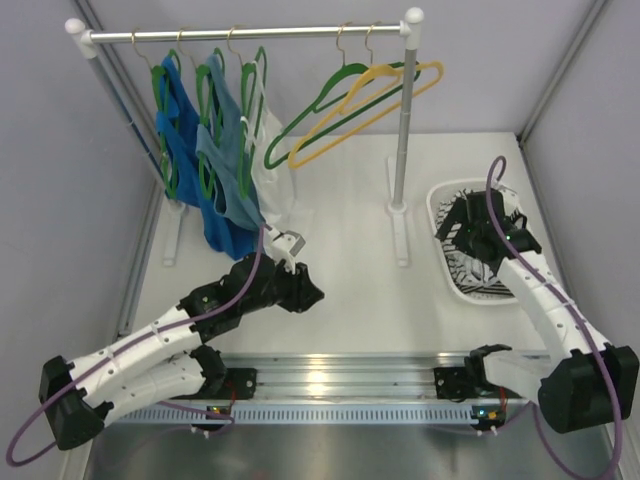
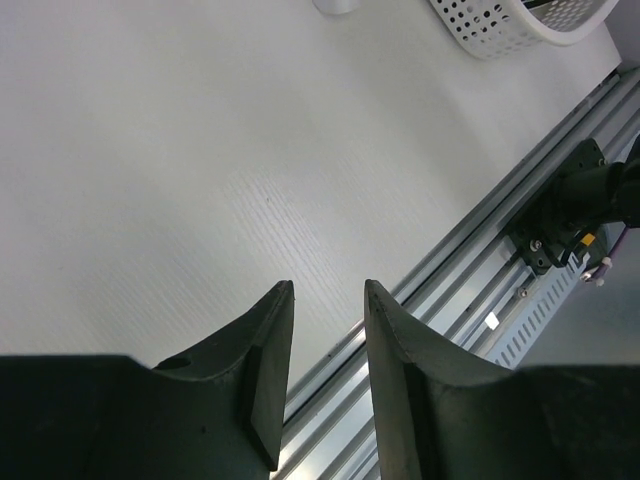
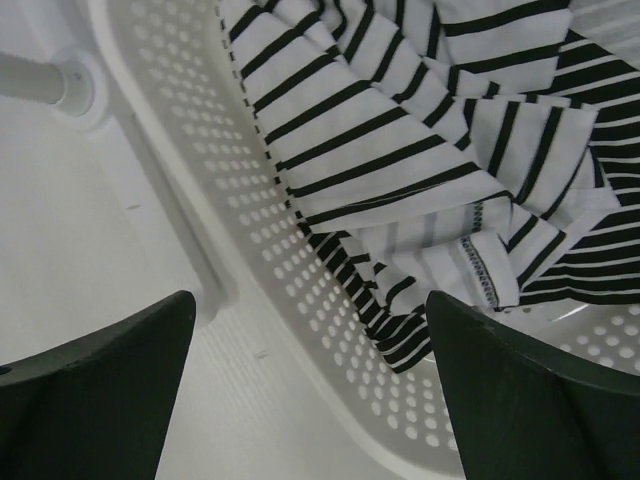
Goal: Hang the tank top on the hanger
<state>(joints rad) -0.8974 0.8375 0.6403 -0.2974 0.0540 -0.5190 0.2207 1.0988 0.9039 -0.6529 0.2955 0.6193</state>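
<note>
Tank top (image 3: pixel 380 130) crumpled, stripes diagonal

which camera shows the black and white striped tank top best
The right wrist view: the white, dark-striped tank top fills it, crumpled inside the white perforated plastic basket. In the top external view the right arm hides most of it; only some stripes show. The left wrist view shows just a basket corner.

Blue tops (image 1: pixel 215 190) and yellow hanger (image 1: pixel 436 72) on rail (image 1: pixel 250 33); perforated white basket (image 3: pixel 260 240) rightward.
</note>
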